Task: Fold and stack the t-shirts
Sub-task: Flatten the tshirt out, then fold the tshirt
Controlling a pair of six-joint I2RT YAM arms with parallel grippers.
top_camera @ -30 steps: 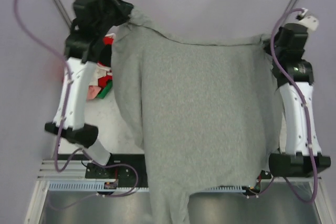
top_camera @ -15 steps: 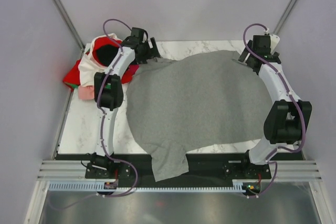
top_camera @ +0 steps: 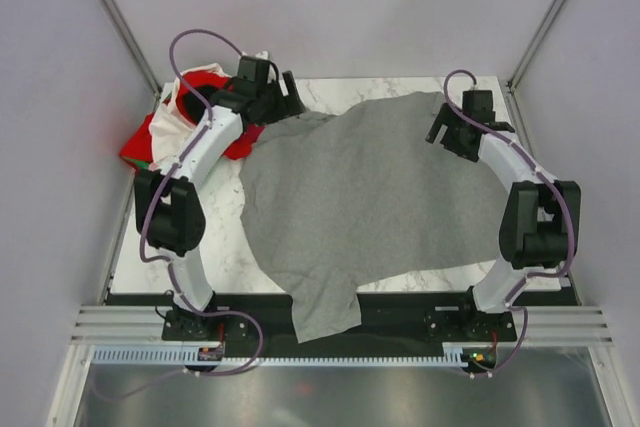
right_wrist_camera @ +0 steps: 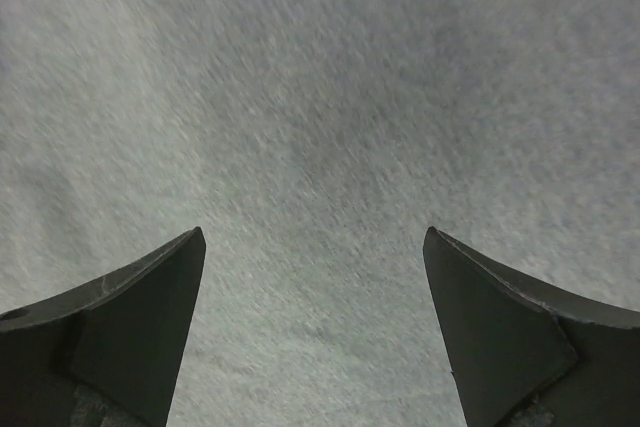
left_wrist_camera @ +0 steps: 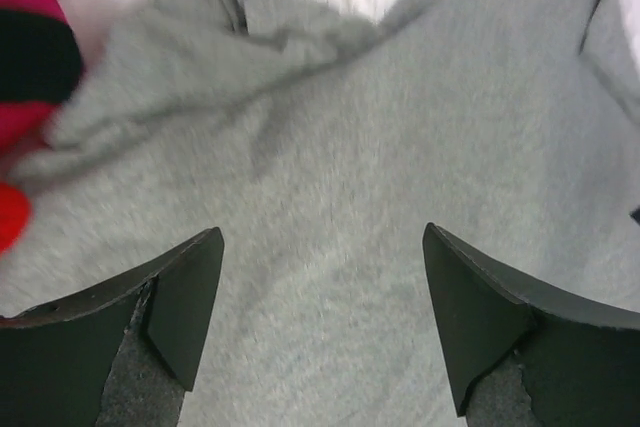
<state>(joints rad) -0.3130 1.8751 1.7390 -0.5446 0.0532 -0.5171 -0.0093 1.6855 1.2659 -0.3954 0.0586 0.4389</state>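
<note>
Across the table (top_camera: pixel 200 247): the grey shirt (top_camera: pixel 370 197) lies spread over the middle, rumpled at its far-left corner, with one end hanging off the near edge between the arm bases.
At far left: a pile (top_camera: pixel 175 122) of red, white and other shirts, just beside that rumpled corner.
Step, as I read it: laying the grey shirt flat before any fold.
Doing it well: I'd pinch both far corners low on the cloth, take one layer only, and pull far and outward together so the hanging end comes up onto the table. I'd keep the left pinch clear of the pile, or I'll drag red cloth along.
Left gripper (left_wrist_camera: pixel 320 247): jaws wide apart, holding nothing, over creased grey cloth beside the pile. The tips don't touch it.
Right gripper (right_wrist_camera: pixel 312 242): jaws wide apart, holding nothing, with only flat grey cloth below, near the far-right edge of the shirt.
</note>
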